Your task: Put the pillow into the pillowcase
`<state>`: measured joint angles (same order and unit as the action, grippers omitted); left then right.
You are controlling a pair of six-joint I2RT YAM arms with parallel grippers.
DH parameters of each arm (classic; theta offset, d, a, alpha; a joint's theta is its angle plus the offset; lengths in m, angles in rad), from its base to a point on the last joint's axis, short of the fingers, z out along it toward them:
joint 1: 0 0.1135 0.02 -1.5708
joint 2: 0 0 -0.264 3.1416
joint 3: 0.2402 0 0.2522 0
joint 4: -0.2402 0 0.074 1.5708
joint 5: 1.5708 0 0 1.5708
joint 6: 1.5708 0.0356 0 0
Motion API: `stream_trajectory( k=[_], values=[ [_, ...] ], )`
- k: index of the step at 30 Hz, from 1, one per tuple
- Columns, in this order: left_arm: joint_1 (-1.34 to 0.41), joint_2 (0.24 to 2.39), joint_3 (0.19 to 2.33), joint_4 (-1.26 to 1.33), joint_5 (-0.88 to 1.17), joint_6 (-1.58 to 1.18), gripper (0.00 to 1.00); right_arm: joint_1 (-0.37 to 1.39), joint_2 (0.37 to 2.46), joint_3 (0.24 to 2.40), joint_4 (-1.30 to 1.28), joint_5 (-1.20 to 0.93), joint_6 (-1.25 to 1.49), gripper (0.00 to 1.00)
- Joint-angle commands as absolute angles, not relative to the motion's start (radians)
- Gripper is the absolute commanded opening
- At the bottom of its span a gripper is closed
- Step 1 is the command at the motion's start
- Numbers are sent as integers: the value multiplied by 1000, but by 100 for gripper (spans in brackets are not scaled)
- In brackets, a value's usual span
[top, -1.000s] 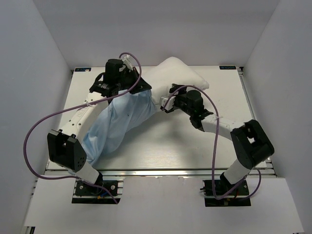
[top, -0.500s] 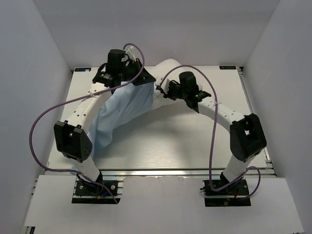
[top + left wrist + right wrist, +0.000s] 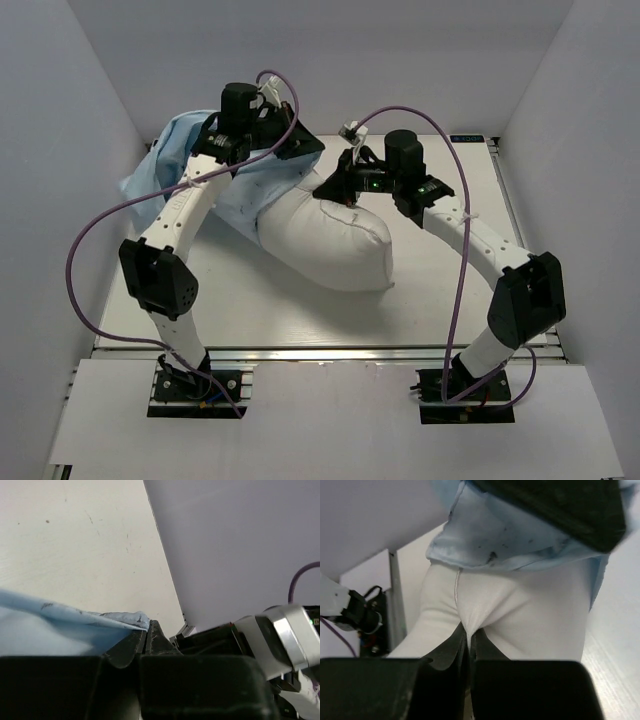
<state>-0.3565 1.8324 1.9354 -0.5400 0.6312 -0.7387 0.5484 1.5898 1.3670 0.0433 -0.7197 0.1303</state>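
While the cream pillow (image 3: pixel 335 245) lies across the table (image 3: pixel 250 300), its far end covered by the light-blue pillowcase (image 3: pixel 190 150) bunched at back left, my left fingers (image 3: pixel 146 632) clamp the pillowcase's hem and my right fingers (image 3: pixel 465 642) pinch the pillow's seam. A blue sticker (image 3: pixel 465 138) on the table's far edge is unreadable.

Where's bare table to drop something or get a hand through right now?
Free: the near strip of table between pillow and the near edge; the right side beyond the right arm; the pocket between left arm and pillow. Crowded: far left-centre, where pillowcase, left gripper and right gripper bunch up.
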Motion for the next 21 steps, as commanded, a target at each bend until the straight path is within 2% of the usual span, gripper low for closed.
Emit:
stream_trajectory(
  k=[1,4,6,7,10,14,17,20,21],
  values=[
    [-359,1726,1827,-491,588,-739,13,506,1621,1422,204,-792,339,0],
    [-356,1704,1763,-482,562,-733,36,473,1667,1411,154,-764,354,0],
    [-354,1703,1756,-479,557,-729,42,451,1692,1396,129,-727,348,0],
    [-356,1701,1766,-482,551,-726,48,445,1718,1393,102,-716,344,0],
    [-354,1707,1818,-531,519,-689,59,416,1759,1381,74,-683,327,0],
    [-353,1717,2010,-670,430,-579,63,380,1776,1374,78,-663,325,0],
    [-353,1700,2066,-751,349,-496,63,371,1787,1400,68,-657,318,0],
    [-353,1603,1950,-773,255,-434,63,361,1810,1439,57,-660,319,0],
    [-353,1530,1811,-761,238,-431,63,360,1815,1445,55,-658,316,0]
  ],
)
